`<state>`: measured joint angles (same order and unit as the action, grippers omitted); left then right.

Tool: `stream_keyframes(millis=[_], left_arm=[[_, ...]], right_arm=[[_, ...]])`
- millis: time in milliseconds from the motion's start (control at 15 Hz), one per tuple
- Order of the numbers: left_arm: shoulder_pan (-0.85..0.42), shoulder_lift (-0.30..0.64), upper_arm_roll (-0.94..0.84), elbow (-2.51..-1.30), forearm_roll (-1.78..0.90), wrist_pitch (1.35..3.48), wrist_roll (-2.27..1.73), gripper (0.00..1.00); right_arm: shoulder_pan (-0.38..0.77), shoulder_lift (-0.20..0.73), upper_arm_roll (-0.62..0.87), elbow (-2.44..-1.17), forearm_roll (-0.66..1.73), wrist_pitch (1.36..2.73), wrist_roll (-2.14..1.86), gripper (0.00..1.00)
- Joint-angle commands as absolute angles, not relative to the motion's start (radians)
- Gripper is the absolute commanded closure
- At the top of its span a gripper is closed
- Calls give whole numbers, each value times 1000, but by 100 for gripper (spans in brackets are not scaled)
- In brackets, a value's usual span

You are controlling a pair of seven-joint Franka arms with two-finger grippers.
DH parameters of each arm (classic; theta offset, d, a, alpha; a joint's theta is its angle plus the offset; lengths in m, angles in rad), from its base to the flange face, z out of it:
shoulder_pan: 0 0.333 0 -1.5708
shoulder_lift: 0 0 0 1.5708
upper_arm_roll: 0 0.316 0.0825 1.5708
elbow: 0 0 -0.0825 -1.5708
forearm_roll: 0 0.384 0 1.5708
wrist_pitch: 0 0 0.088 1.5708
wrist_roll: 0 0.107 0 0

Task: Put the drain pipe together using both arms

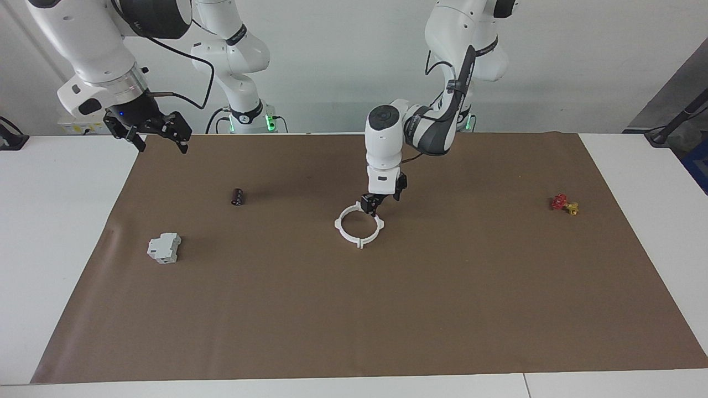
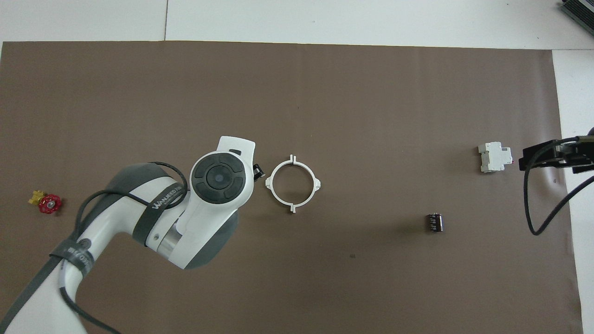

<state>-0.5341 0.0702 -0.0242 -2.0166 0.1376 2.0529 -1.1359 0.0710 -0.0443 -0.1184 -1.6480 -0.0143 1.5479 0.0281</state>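
right, the drain pipe lies on the brown mat [image 1: 354, 309] about mid-table, its 2 white half-rings meeting to form 1 closed ring, small tabs sticking outward at the joins. the left gripper [image 1: 369, 208] hovers above the mat beside the ring, pointing straight down, not touching the plastic; whether its fingers are open or closed, i can't tell from where i'm standing. from overhead, the left arm's wrist hides nearly all of that gripper, just a black bit showing beside the ring [image 2: 293, 184].

over at the right arm's end, the right gripper [image 1: 160, 138] waits up in the air above the mat's edge, fingers spread apart, nothing between them. a grey-white boxy block [image 1: 164, 247] rests on the mat at that end, and a small dark cylinder [image 1: 238, 197] lies nearer to the robots than the block. toward the left arm's end sits a red-and-yellow valve [image 1: 564, 204], well apart from the ring.
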Motion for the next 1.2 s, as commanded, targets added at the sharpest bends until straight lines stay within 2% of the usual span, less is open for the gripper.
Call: stream_keyframes(millis=[0,333,533,800,1133], left_arm=[[-407,-15,-28,-2017,126,1938,-902,0],[-42,-161,-23,-1979,21,1751,-251,0],[109,-175,-25,-1944,21,1698,112,0],[118,-166,-32,-1908,109,1695,149,0],[117,-169,-28,-1910,91,1729,136,0]], right_arm=[[64,-58,-118,-1654,3,1534,17,0],[64,-58,-118,-1654,2,1534,15,0],[63,-58,-118,-1654,3,1531,14,0],[75,-66,-106,-1646,18,1537,12,0],[72,-64,-87,-1632,25,1539,-49,0]])
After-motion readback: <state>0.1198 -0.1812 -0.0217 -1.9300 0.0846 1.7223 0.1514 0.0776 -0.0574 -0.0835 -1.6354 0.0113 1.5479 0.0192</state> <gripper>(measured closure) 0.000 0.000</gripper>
